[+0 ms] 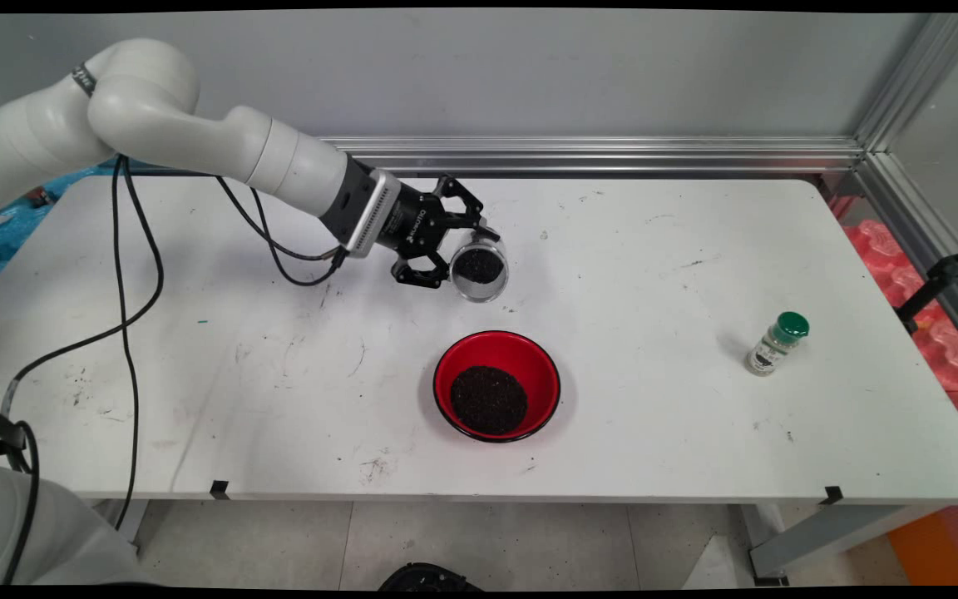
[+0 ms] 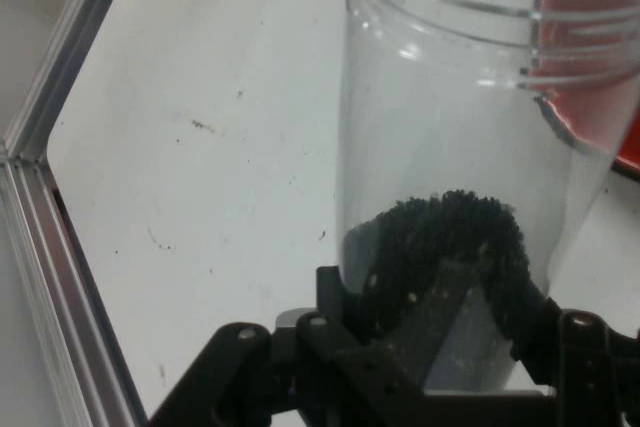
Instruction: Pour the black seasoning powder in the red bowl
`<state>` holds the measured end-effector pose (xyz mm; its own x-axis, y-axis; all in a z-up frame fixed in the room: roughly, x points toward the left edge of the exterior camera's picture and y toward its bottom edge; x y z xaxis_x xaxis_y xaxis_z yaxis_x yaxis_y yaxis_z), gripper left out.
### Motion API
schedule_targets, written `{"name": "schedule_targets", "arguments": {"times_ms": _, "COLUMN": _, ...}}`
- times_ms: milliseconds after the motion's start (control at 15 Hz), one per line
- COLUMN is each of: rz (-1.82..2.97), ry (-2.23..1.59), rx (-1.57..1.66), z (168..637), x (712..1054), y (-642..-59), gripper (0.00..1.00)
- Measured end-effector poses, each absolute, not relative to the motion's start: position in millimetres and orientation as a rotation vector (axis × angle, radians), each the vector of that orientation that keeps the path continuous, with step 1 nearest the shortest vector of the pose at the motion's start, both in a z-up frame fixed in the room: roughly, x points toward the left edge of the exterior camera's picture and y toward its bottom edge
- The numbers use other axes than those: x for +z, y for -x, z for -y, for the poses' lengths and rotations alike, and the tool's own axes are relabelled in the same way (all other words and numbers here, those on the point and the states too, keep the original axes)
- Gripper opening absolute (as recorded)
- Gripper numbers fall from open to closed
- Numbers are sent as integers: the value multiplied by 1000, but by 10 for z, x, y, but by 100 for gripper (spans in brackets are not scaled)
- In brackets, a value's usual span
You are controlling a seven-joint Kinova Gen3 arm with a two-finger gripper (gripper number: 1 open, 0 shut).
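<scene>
My gripper (image 1: 469, 254) is shut on a clear plastic jar (image 1: 480, 267), held tilted above the table with its open mouth turned toward the camera. A small heap of black grains (image 2: 450, 257) lies in the jar's bottom end, near my fingers. A red bowl (image 1: 496, 384) stands on the table in front of and below the jar, with a mound of the same black grains (image 1: 488, 400) in it. In the hand view the jar (image 2: 470, 127) fills the middle, and the bowl's red rim (image 2: 600, 67) shows through it at the upper right.
A small spice bottle with a green cap (image 1: 776, 343) stands at the table's right. An aluminium rail (image 1: 595, 154) runs along the table's far edge and down its right side. Black cables (image 1: 125, 274) hang from the arm over the left part of the table.
</scene>
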<state>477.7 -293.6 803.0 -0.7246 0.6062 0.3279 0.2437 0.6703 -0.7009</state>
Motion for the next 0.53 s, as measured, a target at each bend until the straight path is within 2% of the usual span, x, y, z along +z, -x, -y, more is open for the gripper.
{"name": "schedule_targets", "arguments": {"times_ms": 533, "rz": 2323, "ry": 857, "rx": 945, "z": 2880, "x": 7983, "y": -4687, "gripper": 0}}
